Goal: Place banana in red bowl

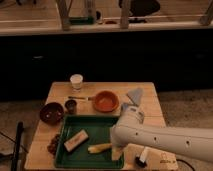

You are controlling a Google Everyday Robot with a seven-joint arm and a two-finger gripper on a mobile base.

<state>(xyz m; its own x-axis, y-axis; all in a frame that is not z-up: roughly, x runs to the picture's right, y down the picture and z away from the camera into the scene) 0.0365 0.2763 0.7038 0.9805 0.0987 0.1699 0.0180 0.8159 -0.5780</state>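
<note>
Jaws cannot be judged as wide or narrow, since the gripper (116,151) is being largely covered by the white arm (165,137). The gripper is being held low over the green tray (95,125), at about 4 o'clock from the tray's centre and close to the near right corner. The arm is being reached in from 4 o'clock across the desk (60,92).

The banana (99,148) is being carried by the tray, lying flat near the front rim at about 6 o'clock from the tray's centre. Its right end is being pointed at the gripper, just beside it; whether the two are touching cannot be told. A tan block (76,140) is also being carried by the tray, at about 8 o'clock from the centre and apart from the banana.

The red bowl (105,101) is being supported by the desk just beyond the tray's far rim, at 12 o'clock from the tray. A dark bowl (51,112) is being kept at 10 o'clock from the tray, with a small dark cup (71,105) between it and the red bowl. A white cup (76,81) is being kept upright near the far edge of the desk, at 11 o'clock from the red bowl.
</note>
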